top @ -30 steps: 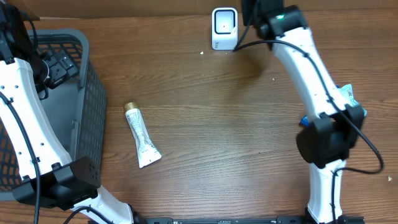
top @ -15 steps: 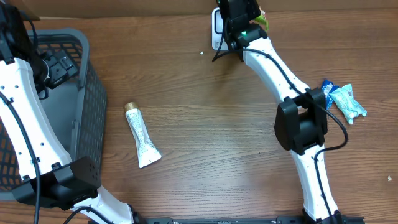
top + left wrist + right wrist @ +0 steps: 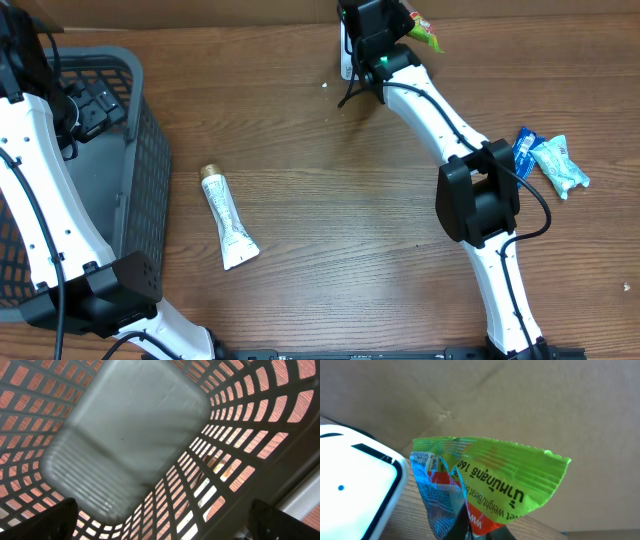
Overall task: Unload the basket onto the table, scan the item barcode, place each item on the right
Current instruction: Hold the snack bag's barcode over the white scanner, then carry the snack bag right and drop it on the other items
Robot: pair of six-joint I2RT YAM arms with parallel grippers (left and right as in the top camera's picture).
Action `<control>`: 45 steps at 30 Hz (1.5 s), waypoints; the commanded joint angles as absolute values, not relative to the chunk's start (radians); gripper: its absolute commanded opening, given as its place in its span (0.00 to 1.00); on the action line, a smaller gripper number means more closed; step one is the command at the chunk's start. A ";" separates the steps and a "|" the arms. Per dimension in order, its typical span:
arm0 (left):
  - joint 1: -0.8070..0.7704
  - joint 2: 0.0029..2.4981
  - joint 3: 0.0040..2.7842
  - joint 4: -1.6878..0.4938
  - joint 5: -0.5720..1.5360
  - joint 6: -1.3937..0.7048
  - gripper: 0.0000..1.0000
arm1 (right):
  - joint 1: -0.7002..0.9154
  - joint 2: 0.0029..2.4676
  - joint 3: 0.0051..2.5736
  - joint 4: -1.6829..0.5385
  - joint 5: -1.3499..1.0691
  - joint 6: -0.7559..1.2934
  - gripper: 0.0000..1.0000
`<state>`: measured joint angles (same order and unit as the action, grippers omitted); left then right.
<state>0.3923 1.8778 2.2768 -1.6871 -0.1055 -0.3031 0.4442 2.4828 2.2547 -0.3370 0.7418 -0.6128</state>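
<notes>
Your right jaws pinch the green packet [image 3: 490,485] just beside the scanner [image 3: 355,480] | your left jaws spread wide, well apart from scanner.

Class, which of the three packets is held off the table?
The green packet, pinched in the right hand beside the scanner. The two blue packets lie loose on the table.

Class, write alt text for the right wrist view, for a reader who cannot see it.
A crinkled green snack packet, pinched from below by the right gripper, fills the centre. A white barcode scanner shows at the frame's left edge, with plain brown cardboard behind.
</notes>
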 commanded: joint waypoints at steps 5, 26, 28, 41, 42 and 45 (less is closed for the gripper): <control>0.379 1.876 2.275 -1.687 -0.104 -0.284 1.00 | 0.478 2.477 2.277 -0.324 0.777 -0.727 0.04; 0.379 1.876 2.275 -1.687 -0.104 -0.284 1.00 | 0.485 2.473 2.277 -0.336 0.845 -0.726 0.04; 0.379 1.876 2.275 -1.687 -0.104 -0.284 0.99 | 0.493 2.457 2.277 -0.367 0.831 -0.721 0.04; 0.379 1.876 2.275 -1.687 -0.104 -0.284 1.00 | 0.329 2.086 2.277 -0.880 0.210 -0.162 0.04; 0.379 1.876 2.275 -1.687 -0.104 -0.284 1.00 | 0.302 2.070 2.277 -0.924 0.169 -0.105 0.04; 0.379 1.876 2.275 -1.687 -0.104 -0.284 1.00 | 0.216 2.034 2.277 -1.082 0.059 0.071 0.04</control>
